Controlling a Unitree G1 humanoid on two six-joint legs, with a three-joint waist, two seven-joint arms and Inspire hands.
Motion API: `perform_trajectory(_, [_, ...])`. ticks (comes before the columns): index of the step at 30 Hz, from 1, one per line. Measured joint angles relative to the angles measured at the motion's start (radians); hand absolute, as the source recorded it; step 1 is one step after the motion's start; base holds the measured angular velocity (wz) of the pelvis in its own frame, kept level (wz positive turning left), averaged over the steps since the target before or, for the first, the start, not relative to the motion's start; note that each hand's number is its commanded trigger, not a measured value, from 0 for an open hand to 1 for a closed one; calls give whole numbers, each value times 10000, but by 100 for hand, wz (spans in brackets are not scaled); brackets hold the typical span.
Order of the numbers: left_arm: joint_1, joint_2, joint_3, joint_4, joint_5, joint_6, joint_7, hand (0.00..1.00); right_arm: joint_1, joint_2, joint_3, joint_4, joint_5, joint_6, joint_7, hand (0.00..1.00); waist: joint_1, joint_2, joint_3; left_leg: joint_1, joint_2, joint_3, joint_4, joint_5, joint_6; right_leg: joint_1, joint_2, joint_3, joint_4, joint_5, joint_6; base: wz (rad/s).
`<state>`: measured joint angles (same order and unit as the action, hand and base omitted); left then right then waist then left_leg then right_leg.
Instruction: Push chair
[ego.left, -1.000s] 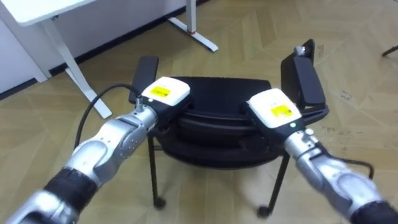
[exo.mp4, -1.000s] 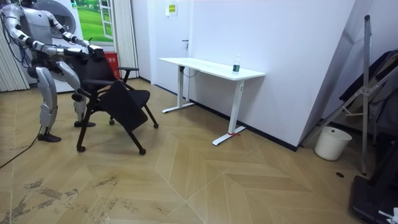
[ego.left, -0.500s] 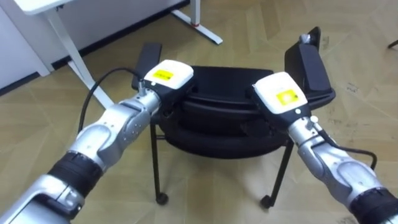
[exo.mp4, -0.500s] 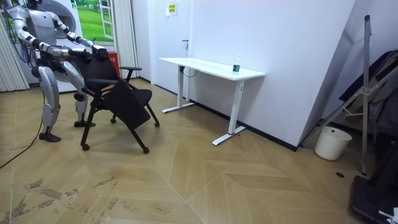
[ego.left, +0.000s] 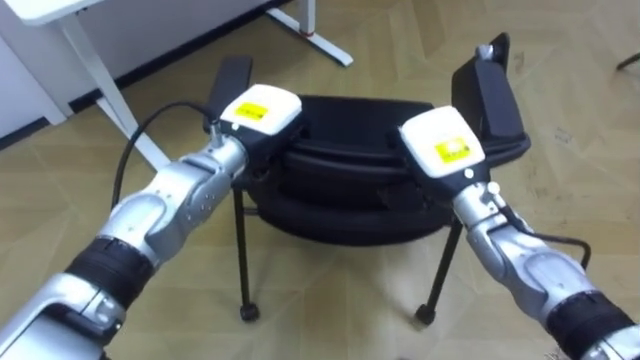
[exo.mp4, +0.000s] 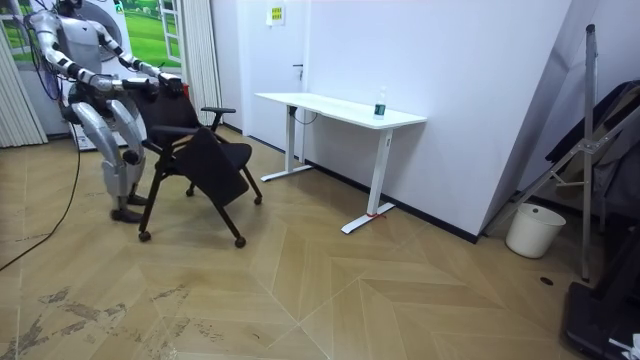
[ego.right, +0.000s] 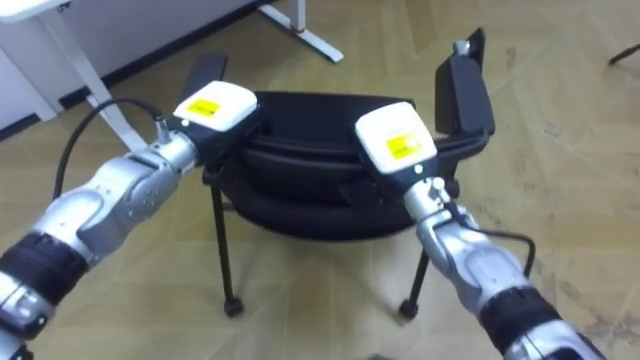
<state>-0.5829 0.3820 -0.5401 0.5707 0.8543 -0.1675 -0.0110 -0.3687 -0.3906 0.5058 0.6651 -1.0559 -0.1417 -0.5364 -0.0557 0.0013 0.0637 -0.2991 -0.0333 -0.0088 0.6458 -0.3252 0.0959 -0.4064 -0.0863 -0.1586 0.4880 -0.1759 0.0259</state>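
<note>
Left hand (ego.left: 262, 110), right hand (ego.left: 437, 141) on chair (ego.left: 350, 200)

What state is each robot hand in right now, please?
Left robot hand: on the chair backrest; open or closed cannot be told.
Right robot hand: same backrest; cannot be told.

White table (exo.mp4: 340, 108) along the far wall, and a small bottle (exo.mp4: 380, 103) stands upright on its top, toward the room view's right end. Down at the right, a white bucket (exo.mp4: 527, 229) sits on the chevron wood floor (exo.mp4: 360, 300), just beside a leaning metal ladder (exo.mp4: 540, 110). Yellow sign (exo.mp4: 274, 14) high on the wall, curtain (exo.mp4: 200, 50) at the room view's left.
</note>
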Motion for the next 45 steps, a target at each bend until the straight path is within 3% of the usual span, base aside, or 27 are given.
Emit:
perform_trajectory(2, [101,-104,-93,-4,41,125,-28,100,173,-13,1,-29,-1,-4,-1,100,-40,-98,-144,273,57,3,-6,-272,-201,114,32,70,14,265,-192,34])
perform_trajectory(3, [229,-185,-94,-4,58,183,-25,100,247,-31,1,-35,-19,-9,37,100,-106,-69,-242,553,108,-56,-12,-468,-326,263,83,23,44,305,-246,5])
perform_trajectory(4, [323,-196,-110,-2,12,182,-35,100,270,-68,22,-67,-51,-34,148,100,-148,103,-308,755,276,-156,58,-681,-461,477,241,-118,55,292,-307,0])
perform_trajectory(5, [327,-193,-118,-1,4,172,-72,100,261,-100,28,-103,-52,-66,214,100,-137,180,-323,855,371,-183,119,-779,-538,576,304,-218,114,243,-389,0])
perform_trajectory(7, [330,-209,-123,97,-4,205,-143,100,185,-74,27,-125,-63,-100,536,100,-149,404,-323,1167,769,-189,828,-1082,-887,1038,569,-615,449,18,-753,9])
perform_trajectory(8, [341,-229,-124,102,-2,264,-145,100,175,-55,26,-103,-63,-100,590,100,-182,390,-319,1096,839,-149,1266,-1068,-930,1123,583,-668,622,-23,-807,28])
perform_trajectory(9, [404,-328,-125,104,7,413,-145,100,207,-61,24,-113,-56,-105,712,100,-247,384,-314,781,1040,-9,2423,-767,-1105,1277,608,-763,1074,-461,-899,19])
perform_trajectory(10, [470,-383,-125,111,5,470,-202,100,249,-65,25,-122,-57,-116,791,100,-226,372,-298,537,1297,206,3522,-201,-1108,1484,617,-806,1420,-867,-967,9])
perform_trajectory(11, [510,-407,-125,115,3,495,-226,100,263,-63,29,-116,-75,-127,822,100,-214,376,-291,440,1388,277,3960,131,-1105,1591,622,-823,1513,-1017,-1010,-7])
perform_trajectory(13, [633,-428,-124,151,-104,479,-202,100,293,-87,44,-107,-102,-207,886,100,-201,289,-209,57,1504,328,5204,1537,-1058,2220,671,-790,1702,-1461,-1205,4])
perform_trajectory(14, [633,-426,-124,173,-151,454,-152,100,290,-101,44,-106,-94,-214,885,100,-155,230,-173,-27,1494,302,5372,1663,-1084,2304,682,-742,1746,-1600,-1197,20])
perform_trajectory(16, [628,-435,-91,180,-241,424,307,100,152,-186,19,-168,-65,-217,867,100,-81,137,-132,-630,1400,449,5009,973,-885,2397,625,-682,1939,-2000,-1266,-2])
perform_trajectory(18, [627,-431,-90,173,-285,451,488,100,75,-212,21,-163,-53,-217,865,100,-2,110,-131,-1153,1421,678,3989,754,-939,2555,591,-696,1903,-2172,-1311,-22])
perform_trajectory(20, [542,-418,-90,168,-301,433,564,100,66,-290,-9,-242,-51,-210,799,100,-167,118,-134,-1607,1385,904,2200,822,-1026,2751,541,-794,1846,-2410,-1200,12])
perform_trajectory(21, [542,-456,-107,167,-317,421,640,100,153,-338,-52,-338,-50,-181,769,100,-318,127,-138,-1611,1236,979,605,1057,-1070,3019,520,-885,1686,-2542,-1079,18])
perform_trajectory(22, [552,-500,-127,131,-308,370,687,100,352,-418,-135,-496,-35,-163,710,100,-301,102,-157,-1562,1209,1075,-625,1829,-883,3273,508,-820,1461,-2631,-956,6])
perform_trajectory(23, [564,-504,-142,114,-302,334,688,100,465,-422,-180,-561,-40,-129,671,100,-282,72,-195,-1466,1177,1150,-992,2268,-817,3405,489,-759,1302,-2646,-879,-10])
perform_trajectory(24, [572,-500,-159,48,-285,288,678,100,695,-430,-254,-789,-51,-2,599,100,-300,-32,-346,-1191,944,1214,-1441,2817,-562,3546,381,-641,1044,-2683,-667,-16])
perform_trajectory(25, [568,-467,-150,-66,-250,311,745,100,802,-435,-271,-1047,-69,203,570,100,-285,-117,-380,-1066,777,1338,-1523,2832,-410,3595,333,-540,816,-2694,-467,-15])
perform_trajectory(28, [334,-422,-150,-164,-251,382,747,100,874,-466,-272,-1449,-106,617,442,100,-394,-124,-392,-995,538,1518,-1435,2536,-179,3984,203,-349,-50,-2519,-117,-7])
perform_trajectory(33, [13,-375,-128,-166,-256,386,789,100,666,-453,-269,-1535,-103,800,240,100,-364,-204,-396,-934,209,1805,-1331,1975,-33,4235,-216,-364,-276,-2465,169,-10])
perform_trajectory(35, [-9,-411,-129,-104,-256,377,817,100,637,-473,-254,-1475,-121,801,174,100,-266,-270,-394,-756,176,1987,-1329,1753,39,4134,-489,-365,252,-2516,270,-19])
perform_trajectory(39, [-5,-492,-118,205,-270,285,905,100,564,-415,-69,-1228,-86,800,131,100,-83,-309,-358,-435,200,2195,-720,1039,122,3637,-1014,-645,2493,-2310,469,-12])
perform_trajectory(42, [-19,-495,-19,392,-260,93,1226,100,514,-354,-52,-1210,-97,863,49,100,130,-283,-339,-508,213,2037,-359,731,97,3522,-1017,-600,2913,-2268,435,-1])
perform_trajectory(44, [-18,-462,70,443,-246,38,1341,100,425,-283,41,-1179,-92,941,22,100,386,-197,-285,-617,202,1676,-258,673,6,3511,-853,-551,2884,-2190,349,-8])
perform_trajectory(45, [-12,-396,125,473,-242,-1,1350,100,333,-144,111,-1056,-92,1001,0,100,680,-183,-276,-646,213,1541,-227,625,-95,3508,-759,-636,2818,-2115,380,-24])
